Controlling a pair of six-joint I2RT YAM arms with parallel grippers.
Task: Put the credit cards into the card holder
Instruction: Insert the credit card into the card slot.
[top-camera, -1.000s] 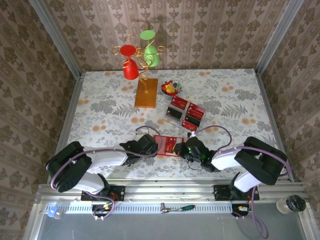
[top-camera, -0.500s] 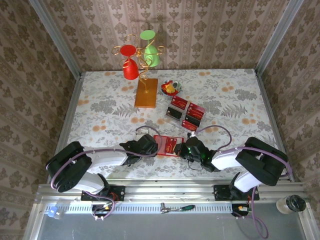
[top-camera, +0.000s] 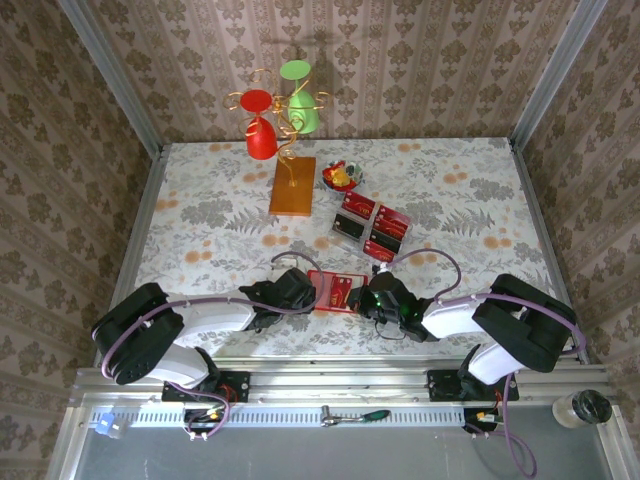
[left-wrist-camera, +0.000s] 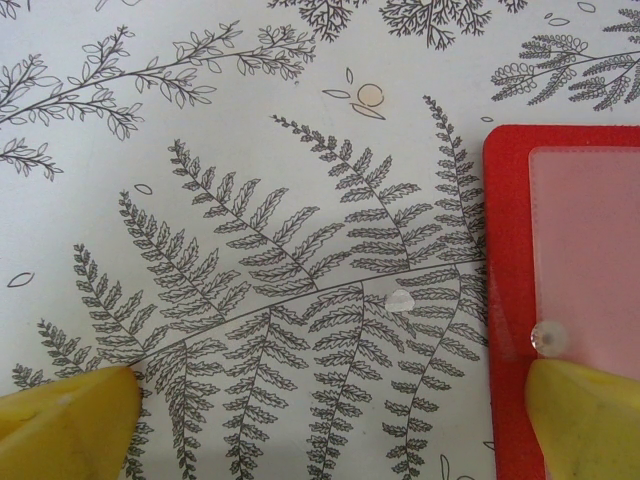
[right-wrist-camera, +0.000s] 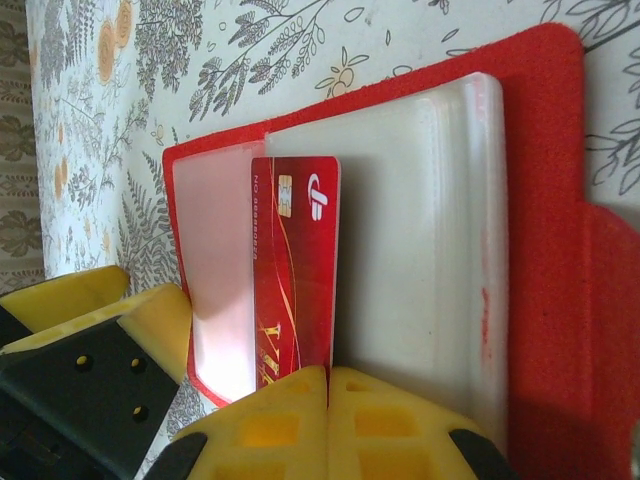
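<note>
The right gripper (right-wrist-camera: 328, 375), closed on a card (right-wrist-camera: 295, 250), should push it level into the pocket (right-wrist-camera: 410, 230) of the holder (right-wrist-camera: 545, 250), while the wide-open left gripper (left-wrist-camera: 328, 415) (one finger over the holder's edge) pins it.

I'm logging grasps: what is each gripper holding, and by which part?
The right gripper pinches a credit card by one long edge; the left gripper is open, holding nothing.
</note>
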